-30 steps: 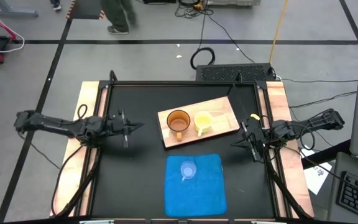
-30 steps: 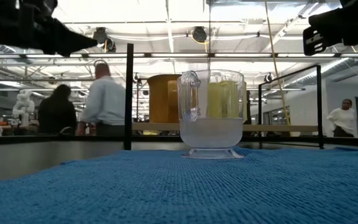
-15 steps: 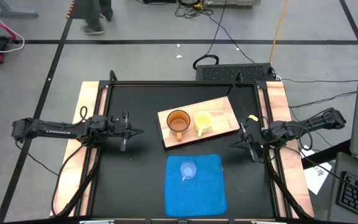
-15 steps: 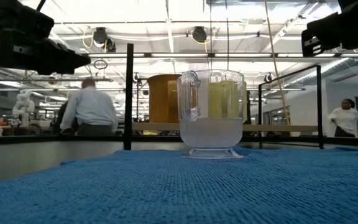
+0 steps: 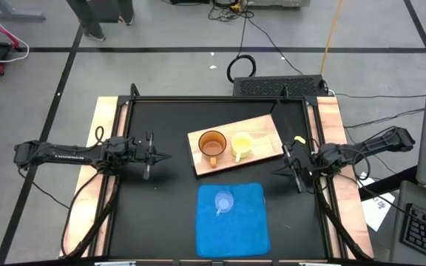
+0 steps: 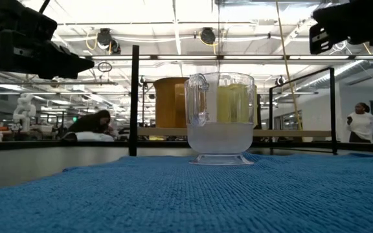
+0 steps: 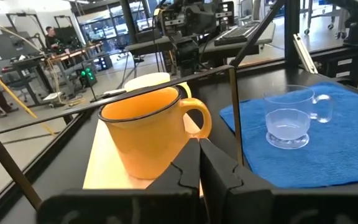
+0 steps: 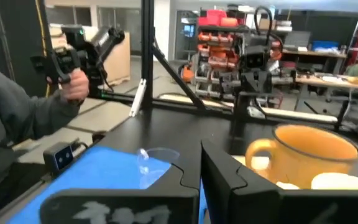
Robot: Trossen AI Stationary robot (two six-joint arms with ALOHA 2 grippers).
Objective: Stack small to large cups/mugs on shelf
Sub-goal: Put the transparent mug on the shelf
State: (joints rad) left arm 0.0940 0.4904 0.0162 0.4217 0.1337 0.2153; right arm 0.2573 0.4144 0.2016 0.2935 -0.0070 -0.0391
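Place: robotics lab or workshop
Evidence: ceiling strip lights (image 6: 173, 13), workbenches (image 8: 328, 78) and equipment racks (image 8: 225, 37) beyond the table (image 5: 161, 199); floor cables (image 5: 272, 44) behind it

Amber-brown mug (image 5: 212, 144) and yellow mug (image 5: 241, 143) on light-wood shelf (image 5: 268, 128) (visible grain); clear cup (image 5: 224, 201) on blue mat (image 5: 250, 225).

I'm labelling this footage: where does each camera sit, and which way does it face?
High view: overhead, looking straight down; both arms, left gripper, right gripper, shelf.
Low view: on the blue mat, level; clear cup, arms overhead.
Left wrist view: past its shut gripper at the amber mug.
Right wrist view: past its shut gripper at the same mug.
All views share the clear cup.
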